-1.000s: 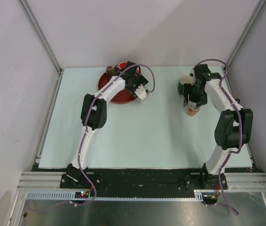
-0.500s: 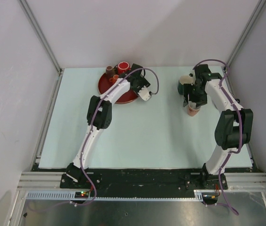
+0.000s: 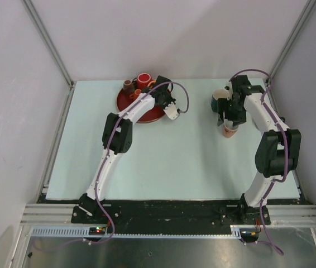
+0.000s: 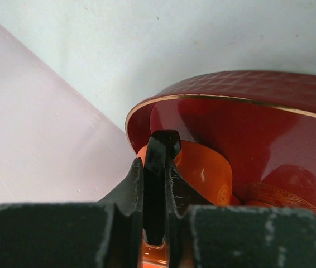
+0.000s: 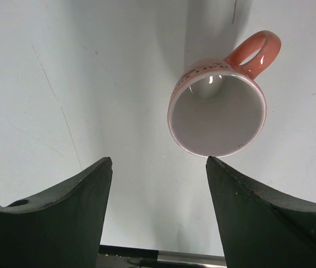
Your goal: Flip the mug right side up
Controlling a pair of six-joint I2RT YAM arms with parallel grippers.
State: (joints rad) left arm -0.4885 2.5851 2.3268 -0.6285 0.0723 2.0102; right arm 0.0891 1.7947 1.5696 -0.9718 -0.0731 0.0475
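The mug [image 5: 218, 117] is standing right side up on the pale table [image 3: 175, 162]. I am seeing straight down into its white inside, and the pink handle is sticking out away from the arm bases. The right gripper [image 5: 158, 167] is hovering directly above the mug, fingers spread wide and touching nothing. Well left of the mug and a little farther back, the left gripper [image 4: 159, 162] is reaching into the red plate [image 4: 230, 84], fingers drawn nearly together against an orange cup [image 4: 202, 167]. I cannot tell whether they are pinching it. Farther back than the mug, a red cup [image 3: 145, 80] and a brown cup [image 3: 128, 85] are sitting at the plate's far edge.
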